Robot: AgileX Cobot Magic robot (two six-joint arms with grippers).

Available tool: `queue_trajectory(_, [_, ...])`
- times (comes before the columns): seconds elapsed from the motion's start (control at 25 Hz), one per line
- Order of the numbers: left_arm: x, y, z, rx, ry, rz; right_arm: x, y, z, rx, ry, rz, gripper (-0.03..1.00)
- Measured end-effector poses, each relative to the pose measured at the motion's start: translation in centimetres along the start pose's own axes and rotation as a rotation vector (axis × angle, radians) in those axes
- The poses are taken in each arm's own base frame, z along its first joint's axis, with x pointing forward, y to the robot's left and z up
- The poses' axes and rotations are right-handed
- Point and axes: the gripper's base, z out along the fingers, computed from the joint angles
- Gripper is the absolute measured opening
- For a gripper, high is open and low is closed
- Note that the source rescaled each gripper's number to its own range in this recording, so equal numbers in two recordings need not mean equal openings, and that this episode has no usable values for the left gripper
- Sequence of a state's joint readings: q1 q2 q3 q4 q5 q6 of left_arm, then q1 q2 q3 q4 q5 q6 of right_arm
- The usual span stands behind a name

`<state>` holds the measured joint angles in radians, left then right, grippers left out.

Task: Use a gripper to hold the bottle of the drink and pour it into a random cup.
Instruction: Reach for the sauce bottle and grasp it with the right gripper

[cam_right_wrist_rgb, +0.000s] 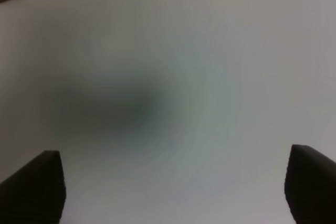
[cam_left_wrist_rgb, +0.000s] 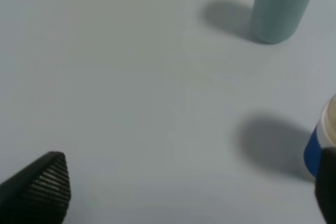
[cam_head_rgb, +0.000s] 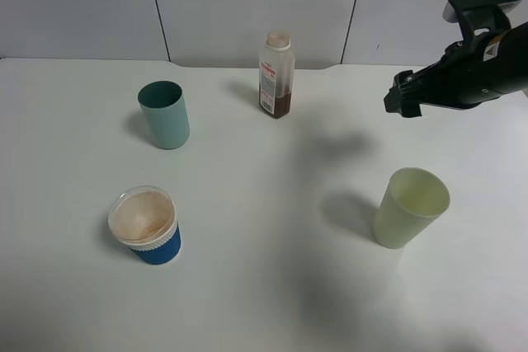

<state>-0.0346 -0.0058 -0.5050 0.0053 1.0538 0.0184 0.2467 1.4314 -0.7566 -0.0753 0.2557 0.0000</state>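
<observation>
approach step, nothing grasped. right gripper fingers spread wide, empty. bottle of drink upright, well ahead of fingertips, not between them. next: advance, lower, straddle bottle body, clamp. blue cup farther off past bottle. left gripper spread, empty.

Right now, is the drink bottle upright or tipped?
Upright. The small translucent plastic bottle stands on its base, neck up, brown liquid settled at the bottom.

A teal tumbler stands upper left and a yellow-green cup lower right, on a white table.
</observation>
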Motion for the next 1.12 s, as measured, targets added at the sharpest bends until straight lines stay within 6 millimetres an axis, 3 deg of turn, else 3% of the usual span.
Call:
queue_trajectory(0.2, [0.0, 0.0, 0.0, 0.000, 0.000, 0.000, -0.5, 0.6, 1.1, -0.013, -0.063, -0.031, 0.82])
queue_trajectory(0.88, [0.0, 0.0, 0.0, 0.000, 0.000, 0.000, -1.2, 0.6, 1.3, -0.014, -0.152, -0.037, 0.82])
queue_trajectory(1.12, [0.0, 0.0, 0.0, 0.000, 0.000, 0.000, -1.3, 0.8, 3.3, -0.024, -0.195, -0.037, 0.82])
